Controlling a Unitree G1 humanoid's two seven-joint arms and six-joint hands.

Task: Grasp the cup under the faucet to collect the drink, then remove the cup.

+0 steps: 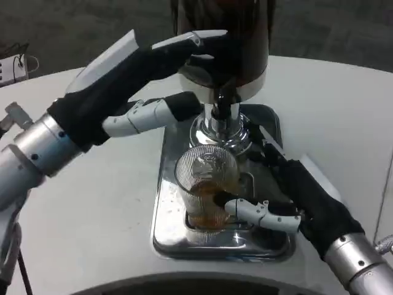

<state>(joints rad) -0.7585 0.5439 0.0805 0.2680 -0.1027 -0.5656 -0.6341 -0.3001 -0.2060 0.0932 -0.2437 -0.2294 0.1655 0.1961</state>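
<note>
A clear ribbed cup (207, 184) stands on the steel drip tray (172, 233), below the chrome faucet (221, 114) of a dark drink dispenser (224, 37). Amber drink fills its lower part. My right hand (288, 196) wraps the cup from the right, with a white thumb across its front and fingers behind it. My left hand (147, 80) reaches up to the dispenser, its upper fingers lying on the dark body near the tap lever and another finger stretched toward the faucet neck.
The white round table (92, 203) carries the tray near its front edge. A white object with cables (15, 66) lies at the far left. Dark floor lies behind the table.
</note>
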